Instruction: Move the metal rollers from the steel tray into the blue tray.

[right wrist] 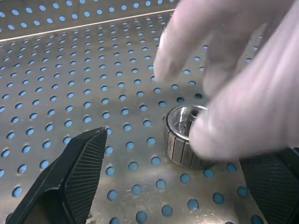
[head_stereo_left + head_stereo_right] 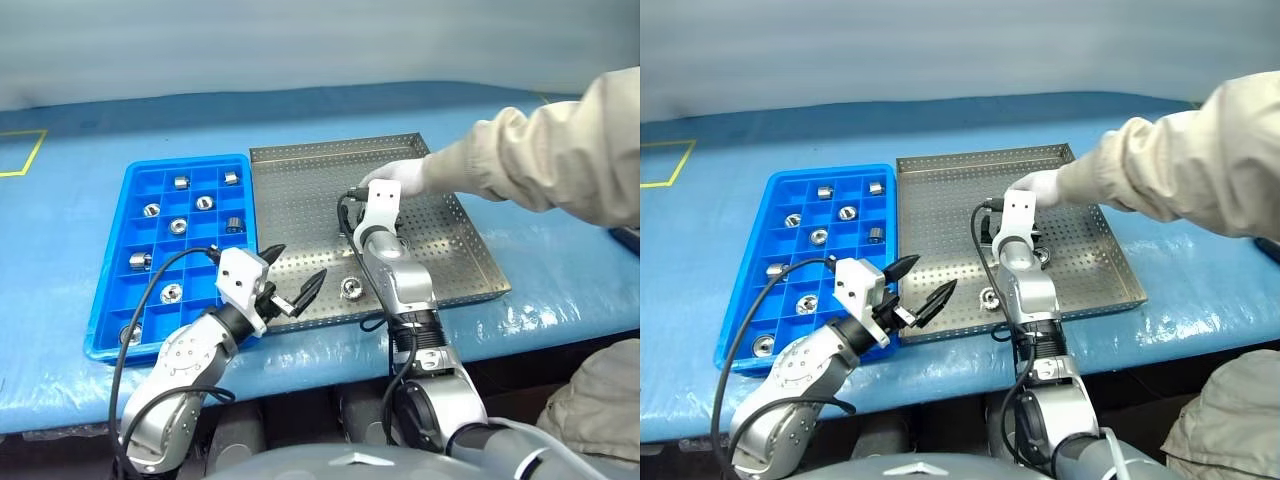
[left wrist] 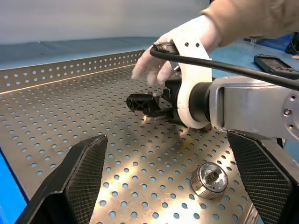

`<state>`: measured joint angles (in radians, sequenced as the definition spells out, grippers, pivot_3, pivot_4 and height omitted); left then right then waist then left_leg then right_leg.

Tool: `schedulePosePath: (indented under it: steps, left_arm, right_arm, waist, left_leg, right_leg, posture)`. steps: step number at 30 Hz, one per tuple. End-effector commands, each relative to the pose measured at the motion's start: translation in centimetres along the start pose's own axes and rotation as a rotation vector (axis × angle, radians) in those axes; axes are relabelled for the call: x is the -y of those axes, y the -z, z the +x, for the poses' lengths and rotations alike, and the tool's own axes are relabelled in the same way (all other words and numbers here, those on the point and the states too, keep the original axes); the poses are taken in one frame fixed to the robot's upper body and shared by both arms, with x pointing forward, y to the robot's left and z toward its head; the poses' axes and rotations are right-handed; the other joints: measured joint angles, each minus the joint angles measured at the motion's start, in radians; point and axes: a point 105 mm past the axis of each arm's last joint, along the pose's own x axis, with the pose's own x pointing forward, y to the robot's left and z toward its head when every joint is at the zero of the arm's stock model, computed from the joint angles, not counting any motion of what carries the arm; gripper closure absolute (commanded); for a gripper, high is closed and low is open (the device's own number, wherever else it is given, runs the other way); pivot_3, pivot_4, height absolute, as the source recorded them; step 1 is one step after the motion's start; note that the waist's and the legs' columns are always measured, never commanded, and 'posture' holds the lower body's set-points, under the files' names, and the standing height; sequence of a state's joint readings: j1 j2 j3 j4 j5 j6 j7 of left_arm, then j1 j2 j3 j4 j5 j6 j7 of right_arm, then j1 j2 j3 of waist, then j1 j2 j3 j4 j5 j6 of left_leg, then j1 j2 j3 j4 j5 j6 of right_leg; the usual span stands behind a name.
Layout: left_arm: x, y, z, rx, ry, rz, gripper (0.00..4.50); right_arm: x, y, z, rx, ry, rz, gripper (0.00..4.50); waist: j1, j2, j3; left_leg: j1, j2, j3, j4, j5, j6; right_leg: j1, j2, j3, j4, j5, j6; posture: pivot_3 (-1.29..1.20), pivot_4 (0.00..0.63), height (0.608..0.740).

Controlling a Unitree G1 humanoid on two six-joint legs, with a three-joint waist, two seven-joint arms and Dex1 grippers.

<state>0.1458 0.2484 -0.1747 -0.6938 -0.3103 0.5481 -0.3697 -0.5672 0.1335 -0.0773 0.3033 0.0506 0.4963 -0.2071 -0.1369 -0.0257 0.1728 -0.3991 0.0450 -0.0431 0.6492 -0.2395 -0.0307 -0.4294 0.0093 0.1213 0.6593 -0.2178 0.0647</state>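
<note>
The steel tray (image 2: 300,190) lies in the middle of the table, with the blue tray (image 2: 140,235) touching its left side. Several metal rollers (image 2: 178,226) sit in the blue tray's compartments. One roller (image 2: 351,288) lies near the steel tray's front edge, just right of my open, empty left gripper (image 2: 297,264). My right gripper (image 1: 177,158) is open low over the steel tray, and a second roller (image 1: 184,140) stands between its fingers. A person's white-gloved hand (image 1: 243,93) holds its fingertips above that roller. The left wrist view shows the front roller (image 3: 209,180) close ahead.
The person's beige sleeve (image 2: 560,150) reaches in from the right over the steel tray's far right corner. A blue cover (image 2: 560,270) lies over the table, with yellow tape (image 2: 25,155) at its far left. A black device (image 3: 275,63) lies to the right of the tray.
</note>
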Motion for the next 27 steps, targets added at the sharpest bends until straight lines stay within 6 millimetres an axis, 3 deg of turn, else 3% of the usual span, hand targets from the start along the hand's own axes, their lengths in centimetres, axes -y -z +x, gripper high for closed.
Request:
schedulePosePath:
  steps: [1,23,27]
  left_arm:
    - [0.36,-0.60,-0.01,0.034,0.009,0.023,0.04]
    - [0.65,0.22,-0.30,0.000,0.029,0.029,0.04]
    - [0.64,0.21,-0.32,0.000,0.027,0.030,0.04]
  right_arm:
    - [-0.68,-1.44,0.13,0.060,-0.013,0.020,0.00]
    - [-0.62,-1.07,-0.01,0.054,-0.012,0.010,0.00]
    - [-1.24,-1.76,-0.31,0.093,-0.034,0.014,0.00]
  waist:
    - [0.001,0.000,0.000]
    - [0.002,0.003,0.001]
    - [0.003,0.003,0.001]
  left_leg:
    - [0.000,0.000,0.000,0.000,0.000,0.000]
    - [0.000,0.000,0.000,0.000,0.000,0.000]
    - [0.000,0.000,0.000,0.000,0.000,0.000]
  right_leg:
    - [0.000,0.000,0.000,0.000,0.000,0.000]
    - [0.000,0.000,0.000,0.000,0.000,-0.001]
    - [0.000,0.000,0.000,0.000,0.000,-0.001]
  posture:
    - [-0.05,0.150,0.740]
    - [-0.04,0.150,0.740]
    - [-0.04,0.150,0.740]
